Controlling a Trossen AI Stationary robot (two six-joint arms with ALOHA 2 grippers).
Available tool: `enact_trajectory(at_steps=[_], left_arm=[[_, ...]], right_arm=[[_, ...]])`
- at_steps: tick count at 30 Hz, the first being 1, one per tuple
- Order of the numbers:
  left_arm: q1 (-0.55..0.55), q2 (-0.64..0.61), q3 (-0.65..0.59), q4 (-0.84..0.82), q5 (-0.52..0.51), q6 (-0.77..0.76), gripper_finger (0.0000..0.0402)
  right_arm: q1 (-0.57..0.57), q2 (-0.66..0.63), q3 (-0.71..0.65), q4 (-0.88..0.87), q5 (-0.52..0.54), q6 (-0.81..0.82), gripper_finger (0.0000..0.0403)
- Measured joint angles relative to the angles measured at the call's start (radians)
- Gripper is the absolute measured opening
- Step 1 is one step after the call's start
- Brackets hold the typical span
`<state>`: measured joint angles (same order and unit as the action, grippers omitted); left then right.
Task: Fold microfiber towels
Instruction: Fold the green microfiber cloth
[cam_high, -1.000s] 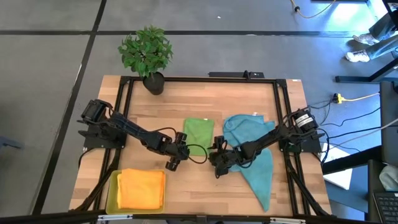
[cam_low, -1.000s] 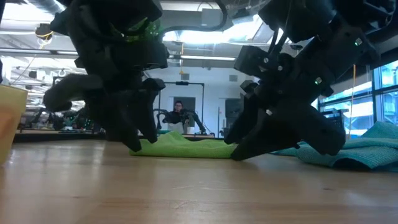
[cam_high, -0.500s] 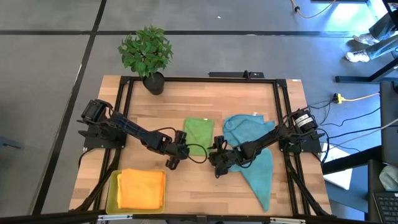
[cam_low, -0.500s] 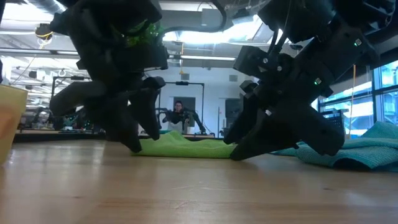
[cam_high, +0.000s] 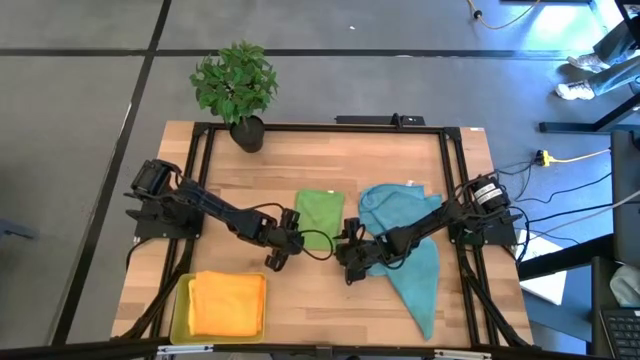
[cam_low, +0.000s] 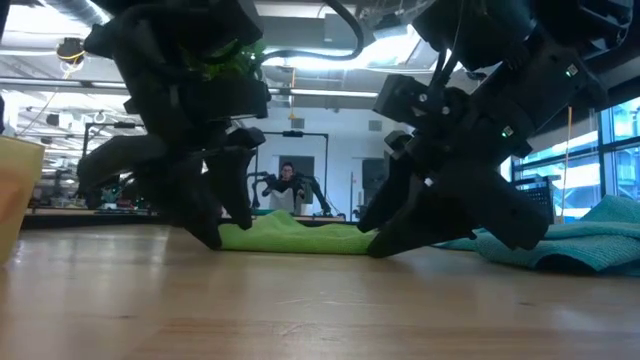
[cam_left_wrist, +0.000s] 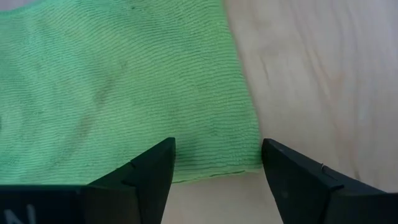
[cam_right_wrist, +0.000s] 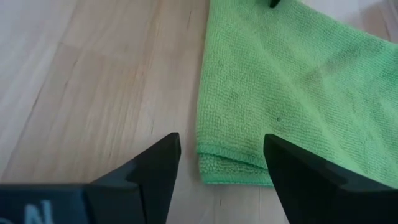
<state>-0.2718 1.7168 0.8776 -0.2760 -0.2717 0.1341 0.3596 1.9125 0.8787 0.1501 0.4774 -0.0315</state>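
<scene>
A green towel (cam_high: 318, 212) lies folded and flat at the table's middle; it also shows low on the wood (cam_low: 295, 236). My left gripper (cam_high: 285, 247) stands open at its near left corner (cam_left_wrist: 252, 163), with a finger on each side of the corner. My right gripper (cam_high: 350, 260) stands open at the near right corner (cam_right_wrist: 208, 168), where the folded layers show. Both point slanting down with their tips close to the table (cam_low: 300, 310). The cloth lies undisturbed between the fingers.
A teal towel lies rumpled on the right, under the right arm, and stretches toward the near edge (cam_high: 422, 290). A yellow tray (cam_high: 180, 300) at the near left holds a folded yellow towel (cam_high: 228, 303). A potted plant (cam_high: 237, 85) stands at the far left.
My left gripper's fingers have opened a little wider at the green towel's corner. Both arms have stayed in place, and the towel lies as before.
</scene>
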Motion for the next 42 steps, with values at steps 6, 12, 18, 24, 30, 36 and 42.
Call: enact_trajectory(at_steps=[6,12,18,24,30,36,42], left_arm=[[-0.005,0.0,0.0,-0.004,0.0,-0.001,0.0232],[-0.018,0.0,-0.01,-0.011,0.001,-0.021,0.0232],[-0.004,-0.006,-0.062,0.054,0.008,-0.021,0.0232],[-0.002,-0.004,-0.071,0.06,0.01,-0.009,0.0232],[-0.003,-0.003,-0.072,0.075,0.003,0.034,0.0217],[-0.008,-0.002,-0.073,0.083,0.004,0.06,0.0178],[-0.007,0.0,-0.074,0.089,-0.002,0.075,0.0145]], right_arm=[[-0.006,0.0,0.0,-0.001,-0.004,0.007,0.0231],[-0.006,0.0,0.002,-0.014,-0.008,0.004,0.0231],[-0.006,0.0,0.001,-0.02,0.0,0.002,0.0231],[-0.007,0.0,0.001,-0.022,0.003,0.001,0.0231],[-0.009,0.0,0.0,-0.023,0.005,0.002,0.023],[-0.009,0.0,0.0,-0.024,0.005,0.003,0.0221],[-0.009,0.0,0.0,-0.026,0.006,-0.002,0.0191]])
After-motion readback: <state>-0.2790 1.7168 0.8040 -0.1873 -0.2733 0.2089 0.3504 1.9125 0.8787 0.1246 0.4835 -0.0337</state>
